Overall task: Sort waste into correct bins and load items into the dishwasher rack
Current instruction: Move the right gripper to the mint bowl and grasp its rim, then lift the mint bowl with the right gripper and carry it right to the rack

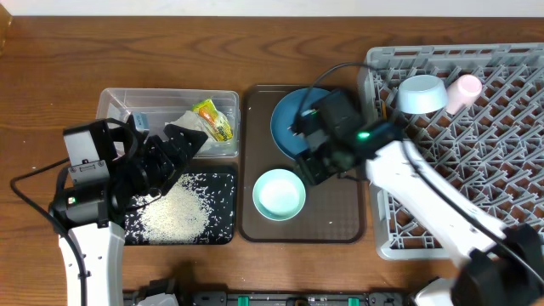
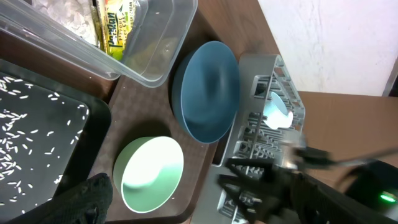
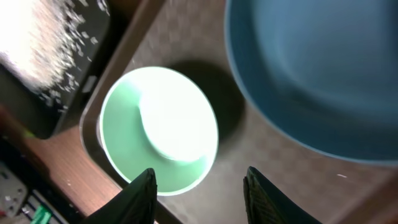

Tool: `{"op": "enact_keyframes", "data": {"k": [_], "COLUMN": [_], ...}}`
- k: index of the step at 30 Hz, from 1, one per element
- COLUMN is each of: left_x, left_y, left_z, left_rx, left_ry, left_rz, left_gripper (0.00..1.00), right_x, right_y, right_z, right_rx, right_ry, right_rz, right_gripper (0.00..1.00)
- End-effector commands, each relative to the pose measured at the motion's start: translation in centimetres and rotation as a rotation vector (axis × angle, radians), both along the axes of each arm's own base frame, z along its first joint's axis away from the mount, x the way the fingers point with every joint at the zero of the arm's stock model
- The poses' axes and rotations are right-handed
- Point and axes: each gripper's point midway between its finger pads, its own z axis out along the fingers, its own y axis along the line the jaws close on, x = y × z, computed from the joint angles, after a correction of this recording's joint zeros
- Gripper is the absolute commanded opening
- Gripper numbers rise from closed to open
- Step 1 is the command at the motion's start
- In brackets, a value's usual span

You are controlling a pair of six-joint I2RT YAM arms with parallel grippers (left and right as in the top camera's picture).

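The dark-blue plate (image 1: 287, 119) and the mint-green bowl (image 1: 279, 194) sit on the brown tray (image 1: 344, 217). My right gripper (image 1: 308, 166) is open and empty, hovering between them; in the right wrist view its fingers (image 3: 204, 199) straddle the rim of the mint-green bowl (image 3: 158, 127). The light-blue bowl (image 1: 422, 93) and the pink cup (image 1: 466, 92) lie in the grey rack (image 1: 476, 161). The wrapper (image 1: 212, 119) and the tissue (image 1: 180, 125) are in the clear tub (image 1: 115, 106). Rice (image 1: 174, 212) lies in the black tray (image 1: 225, 231). My left gripper (image 1: 189, 146) is open and empty above the tub's front edge.
The rack's left wall stands right beside the brown tray. Bare wooden table lies at the far left and along the back. The right arm's cable arcs over the plate.
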Motion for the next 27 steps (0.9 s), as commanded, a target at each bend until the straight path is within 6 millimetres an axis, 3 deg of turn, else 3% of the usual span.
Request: {"op": "enact_keyframes", "data": {"k": [1, 10, 11, 14, 16, 17, 22, 27], "left_x": [0.1, 0.1, 0.1, 0.1, 0.1, 0.1, 0.1, 0.1], "left_y": [0.1, 0.1, 0.1, 0.1, 0.1, 0.1, 0.1, 0.1], "left_z": [0.4, 0.4, 0.4, 0.4, 0.4, 0.4, 0.4, 0.4], "left_rx": [0.003, 0.003, 0.003, 0.003, 0.002, 0.003, 0.003, 0.002], "left_ry": [-0.015, -0.015, -0.015, -0.015, -0.015, -0.015, -0.015, -0.015], "left_rz": [-0.005, -0.005, -0.005, -0.005, -0.005, -0.005, -0.005, -0.005], "left_gripper": [0.94, 0.94, 0.94, 0.94, 0.94, 0.94, 0.94, 0.94], "right_x": [-0.5, -2.4, -2.5, -2.7, -2.6, -2.4, -1.2, 1.8], "right_y": [0.0, 0.9, 0.9, 0.9, 1.0, 1.1, 1.2, 0.0], "right_z": [-2.8, -7.5, -8.0, -8.5, -8.5, -8.3, -6.6, -1.0], "right_rx": [-0.096, -0.203, -0.214, -0.228, -0.225, -0.219, -0.184, -0.117], "right_ry": [0.041, 0.128, 0.136, 0.145, 0.141, 0.135, 0.095, -0.026], "right_rz": [-0.04, 0.012, 0.017, 0.023, 0.022, 0.019, -0.002, -0.077], "right_gripper": [0.43, 0.4, 0.37, 0.11, 0.06, 0.01, 0.01, 0.01]}}
